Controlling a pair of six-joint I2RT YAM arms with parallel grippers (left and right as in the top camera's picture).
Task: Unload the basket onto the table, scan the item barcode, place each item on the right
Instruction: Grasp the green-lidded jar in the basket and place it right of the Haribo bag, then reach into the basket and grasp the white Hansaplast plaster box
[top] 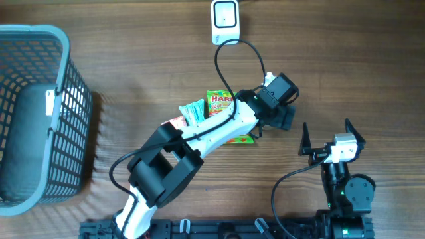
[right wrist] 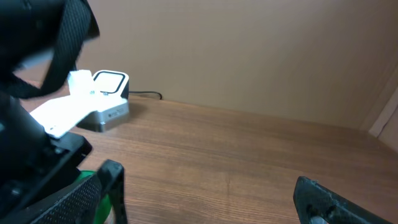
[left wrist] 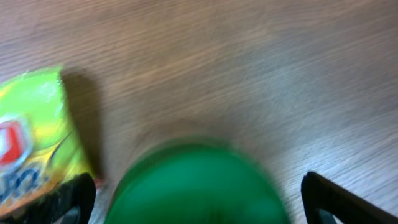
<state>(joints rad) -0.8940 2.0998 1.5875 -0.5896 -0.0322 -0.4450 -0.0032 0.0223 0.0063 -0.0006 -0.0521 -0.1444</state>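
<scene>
I see my left tool (left wrist: 199, 200) released, green item (left wrist: 193, 177) loose between its jaws; right tool (top: 327, 138) released. Item could settle barcode-down, missing the scanner (top: 225, 20) at twelve o'clock.

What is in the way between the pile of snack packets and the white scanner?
Nothing lies on the table between the snack packets and the scanner; only a black cable loops above that stretch.
</scene>
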